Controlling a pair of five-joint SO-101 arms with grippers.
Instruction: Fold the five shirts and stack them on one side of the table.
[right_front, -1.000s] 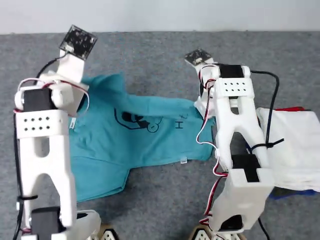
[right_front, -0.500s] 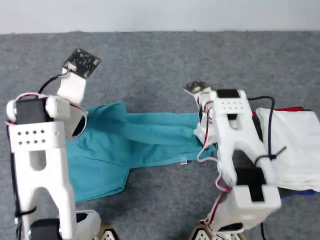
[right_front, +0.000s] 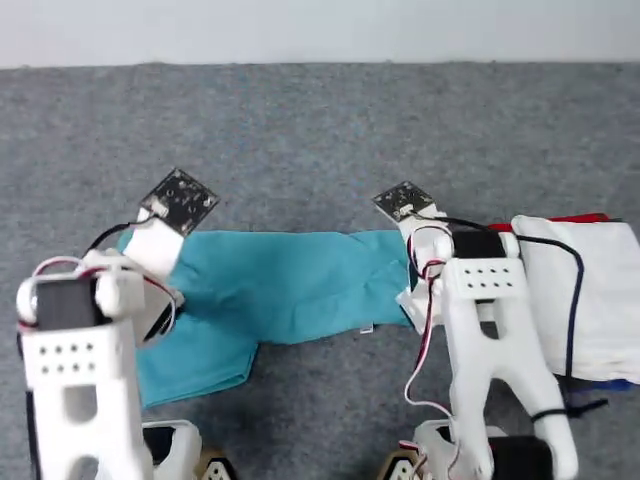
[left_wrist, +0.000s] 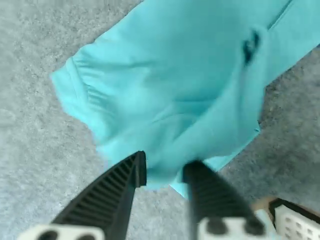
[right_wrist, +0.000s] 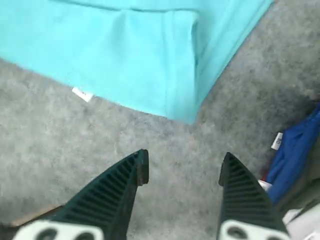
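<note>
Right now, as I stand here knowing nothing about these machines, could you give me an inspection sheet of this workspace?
surface: grey table with a felt-like covering.
job's things: teal shirt folded lengthwise, lying between the two arms; white shirt folded at the right side, with blue cloth and red cloth peeking from under it.
clutter: nothing seen.
jaws: left jaws apart, tips at the teal shirt's edge; right jaws apart over the table beside the shirt, holding nothing.
cables: black cable looped along the right arm; red and white wires on it too.
surroundings: pale wall beyond the table.
</note>
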